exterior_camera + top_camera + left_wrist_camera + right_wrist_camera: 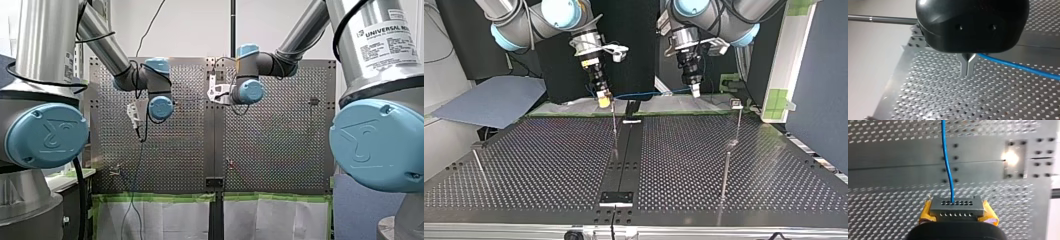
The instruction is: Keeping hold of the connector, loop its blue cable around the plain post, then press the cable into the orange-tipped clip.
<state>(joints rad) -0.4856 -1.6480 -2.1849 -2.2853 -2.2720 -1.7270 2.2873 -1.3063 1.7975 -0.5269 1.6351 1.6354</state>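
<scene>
My right gripper [956, 221] has yellow pads shut on a grey metal connector [956, 207] with rows of holes. A blue cable [948, 162] leaves the connector and runs ahead over the perforated table. In the top view my right gripper [603, 101] hangs at the far middle, and the cable [649, 93] stretches across to my left gripper [694, 90]. In the left wrist view the metal fingers [968, 67] are shut, with the cable [1023, 68] coming out beside them. A thin post with a reddish tip [230, 163] stands mid-table, just below my right gripper [614, 127].
More thin posts stand on the table: one at the top view's right [725, 172], one behind it with a small head [736, 104], one at the left [479, 167]. A dark centre strip [626, 155] splits the table. Green-taped sheets [160, 210] hang off the front view's near edge.
</scene>
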